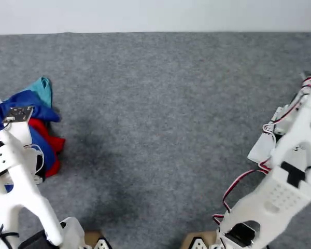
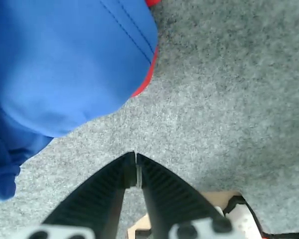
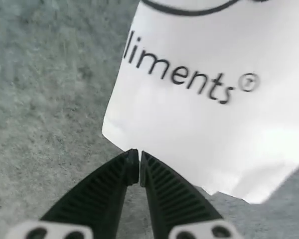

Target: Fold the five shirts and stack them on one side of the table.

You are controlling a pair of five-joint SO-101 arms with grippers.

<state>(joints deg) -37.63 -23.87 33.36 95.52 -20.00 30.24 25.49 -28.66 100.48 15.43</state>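
Left side: four shirts [image 1: 28,101]; right: one white shirt [image 3: 204,99]

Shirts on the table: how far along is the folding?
Early. The two blue shirts, red shirt and teal shirt lie heaped and crumpled, no neat stack. Nothing is held: left gripper and right gripper have shut, empty fingers, the right at the edge of a white printed shirt. Folding and stacking remain.

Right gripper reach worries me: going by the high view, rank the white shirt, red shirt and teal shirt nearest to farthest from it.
1. white shirt, right side, just ahead of the right gripper.
2. red shirt, far left, pile's front.
3. teal shirt, far left, pile's back.
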